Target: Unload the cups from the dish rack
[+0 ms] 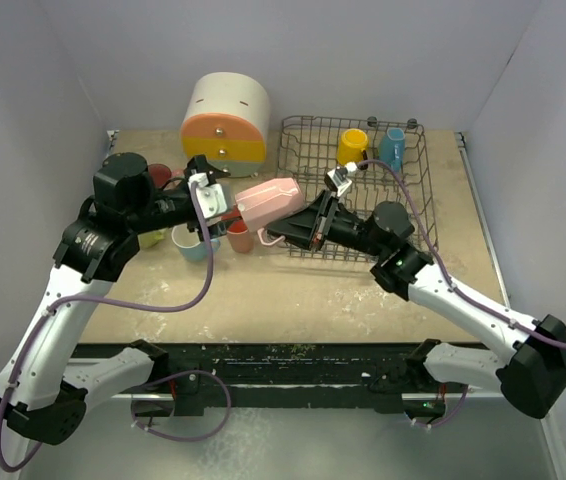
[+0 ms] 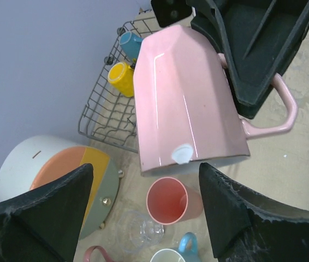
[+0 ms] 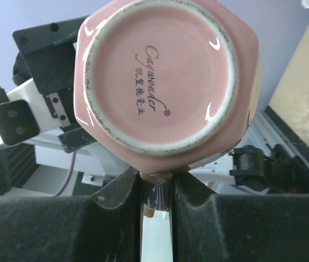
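Faceted pink mug [image 1: 268, 201] sideways, handle pinched by right gripper [image 1: 281, 232]; left gripper [image 1: 225, 207] agape, possibly touching.

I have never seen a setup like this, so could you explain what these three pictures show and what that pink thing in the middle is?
Two robot arms are bolted at a table's near edge. One picture looks down from above; the other two come from cameras on each wrist. The right gripper is shut on the handle of a faceted pink ceramic mug, held sideways in the air. The left gripper waits open beside it. On the table stand a dark wire dish rack holding a yellow cup and a blue cup, a round cream cabinet, and several unloaded cups, including a salmon tumbler.
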`<state>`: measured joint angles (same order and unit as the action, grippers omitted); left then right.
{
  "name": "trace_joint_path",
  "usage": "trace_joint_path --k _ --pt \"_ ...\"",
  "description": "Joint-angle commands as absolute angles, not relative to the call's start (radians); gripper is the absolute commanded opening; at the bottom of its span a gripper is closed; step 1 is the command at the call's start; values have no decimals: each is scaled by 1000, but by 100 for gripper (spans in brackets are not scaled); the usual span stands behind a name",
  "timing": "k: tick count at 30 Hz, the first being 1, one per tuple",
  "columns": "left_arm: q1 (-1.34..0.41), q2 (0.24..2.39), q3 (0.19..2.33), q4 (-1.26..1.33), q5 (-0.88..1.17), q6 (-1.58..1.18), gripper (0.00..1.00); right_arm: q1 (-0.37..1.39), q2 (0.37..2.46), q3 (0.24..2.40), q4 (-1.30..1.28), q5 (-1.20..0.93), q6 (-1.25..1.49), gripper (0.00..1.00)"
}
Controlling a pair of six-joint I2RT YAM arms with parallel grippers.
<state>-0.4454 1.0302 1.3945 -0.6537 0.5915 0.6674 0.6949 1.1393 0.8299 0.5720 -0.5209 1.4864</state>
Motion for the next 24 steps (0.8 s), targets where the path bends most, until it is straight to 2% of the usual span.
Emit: trace_joint_path --k 1,9,13,16,17,18,21,23,24 --pt "-445 1028 1453 -648 678 634 78 745 1109 831 895 -440 1590 0" --pt "-445 1014 1470 -641 719 602 64 843 1180 873 1075 -346 1662 0" --pt "-445 1007 1479 -626 716 598 50 884 1218 898 1119 -322 1681 0" --pt "-445 1010 1482 -625 717 597 32 897 1234 894 1117 -321 1681 0" --pt "-445 1012 1480 -628 711 598 17 897 1235 886 1117 -322 1680 0" --pt "-445 1015 1476 -631 699 597 0 897 1233 879 1116 -322 1677 5" --pt "-445 1018 1451 -663 672 617 0 897 1207 858 1011 -346 1637 31" --pt "-445 1031 1442 -714 661 632 0 885 1156 843 913 -334 1596 57" --pt "-445 1046 1448 -756 657 652 0 876 1124 843 816 -322 1553 66"
